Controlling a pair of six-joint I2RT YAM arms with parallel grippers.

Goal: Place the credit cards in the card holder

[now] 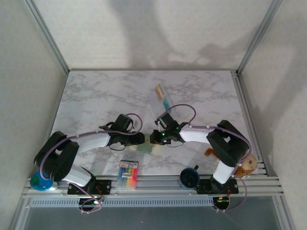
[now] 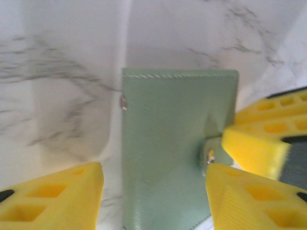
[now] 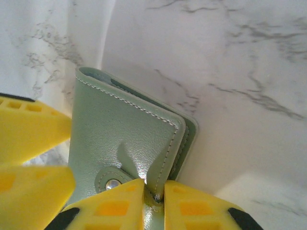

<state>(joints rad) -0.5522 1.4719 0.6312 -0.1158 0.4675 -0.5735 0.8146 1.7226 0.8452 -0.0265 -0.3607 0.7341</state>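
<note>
— Can you read any lettering anywhere?
— No, you can't: print on the marker pack (image 1: 128, 175) is too small to make out, and nothing legible stands on the card holder (image 2: 172, 143).

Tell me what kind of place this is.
Probably a robot test cell in a lab, not a home: a marble-patterned table boxed in by plain white walls, with aluminium rails at the near edge carrying the left arm and right arm.
</note>
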